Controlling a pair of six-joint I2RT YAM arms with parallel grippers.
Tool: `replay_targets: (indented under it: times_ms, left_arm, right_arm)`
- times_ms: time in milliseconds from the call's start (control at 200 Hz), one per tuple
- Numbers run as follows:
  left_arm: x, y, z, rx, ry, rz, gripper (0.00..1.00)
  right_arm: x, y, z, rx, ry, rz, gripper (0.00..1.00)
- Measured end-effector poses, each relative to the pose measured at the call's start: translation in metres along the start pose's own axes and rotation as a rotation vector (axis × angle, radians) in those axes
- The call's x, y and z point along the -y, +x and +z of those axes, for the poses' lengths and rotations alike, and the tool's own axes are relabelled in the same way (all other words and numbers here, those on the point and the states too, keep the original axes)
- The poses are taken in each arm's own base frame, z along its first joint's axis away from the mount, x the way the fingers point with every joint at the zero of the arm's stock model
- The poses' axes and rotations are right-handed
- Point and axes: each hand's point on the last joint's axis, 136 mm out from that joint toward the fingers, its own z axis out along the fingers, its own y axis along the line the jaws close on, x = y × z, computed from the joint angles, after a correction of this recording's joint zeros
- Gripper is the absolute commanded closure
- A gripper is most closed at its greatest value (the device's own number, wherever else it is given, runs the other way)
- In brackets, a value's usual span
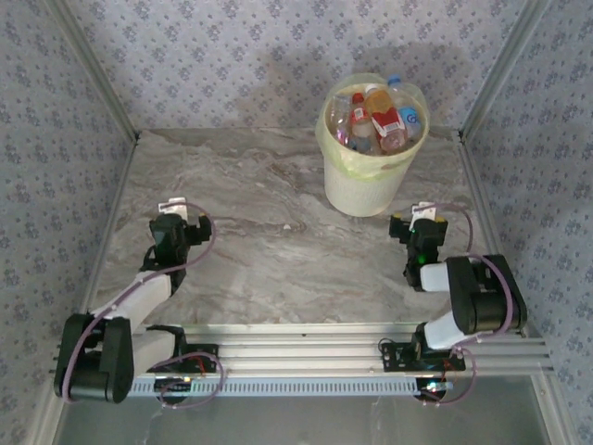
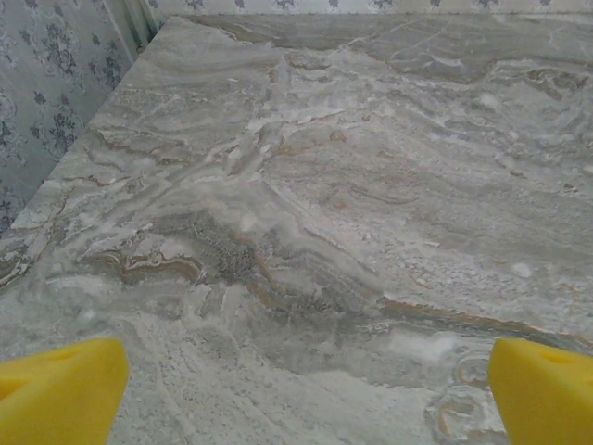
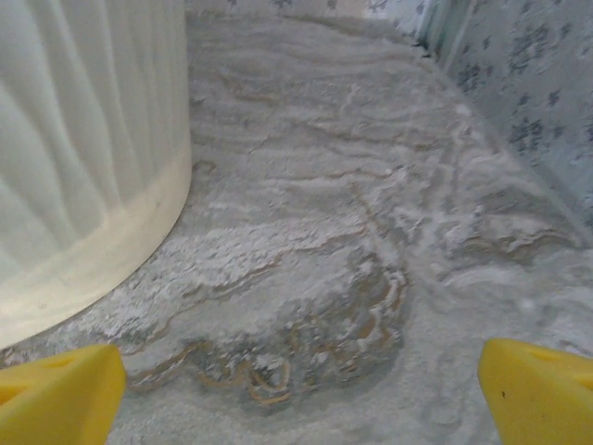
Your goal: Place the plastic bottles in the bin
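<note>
The pale-yellow bin [image 1: 366, 181] stands at the far right of the marble table, filled to the brim with several plastic bottles [image 1: 375, 120] with red, orange and blue labels. Its ribbed wall [image 3: 83, 158] rises at the left of the right wrist view. My left gripper [image 1: 181, 211] is raised at the middle left, open, its yellow fingertips [image 2: 60, 394] wide apart over bare marble. Just near and right of the bin, my right gripper [image 1: 424, 218] is also open, with yellow fingertips [image 3: 537, 394] spread and nothing between them.
Patterned walls close the table [image 1: 269, 232] on the left, back and right, with metal posts [image 1: 93, 74] at the corners. An aluminium rail [image 1: 306, 357] carrying both arm bases runs along the near edge.
</note>
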Motion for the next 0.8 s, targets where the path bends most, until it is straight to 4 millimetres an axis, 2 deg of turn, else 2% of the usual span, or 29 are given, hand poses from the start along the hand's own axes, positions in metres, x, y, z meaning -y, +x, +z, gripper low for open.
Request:
replay_targets:
  times_ms: [60,160,305,440,520,705,800]
  left_arm:
    - [-0.002,0.009,0.006,-0.004,0.002,0.008,0.00]
    - [-0.007,0.020,0.018,-0.011,0.007,0.012,0.00]
    - [-0.018,0.022,0.033,0.010,0.009,-0.017,0.00]
    - [-0.027,0.032,0.047,-0.003,0.012,-0.055,0.00]
    - [-0.024,0.040,0.056,-0.038,0.035,-0.055,0.00]
    - [-0.015,0.023,0.061,-0.003,0.078,-0.053,0.00]
    - [-0.011,0.021,0.061,0.002,0.085,-0.045,0.00]
  right_arm:
    - [-0.001,0.005,0.001,-0.018,-0.003,-0.003,0.00]
    - [0.002,-0.004,0.005,0.001,0.008,0.008,0.00]
    - [0.007,-0.017,0.011,0.023,0.008,0.030,0.00]
    - [0.011,-0.017,0.012,0.020,0.010,0.038,0.00]
    - [0.009,-0.017,0.012,0.019,0.001,0.038,0.00]
    - [0.008,-0.016,0.012,0.016,-0.006,0.037,0.00]
    - [0.007,-0.015,0.012,0.014,-0.013,0.036,0.00]
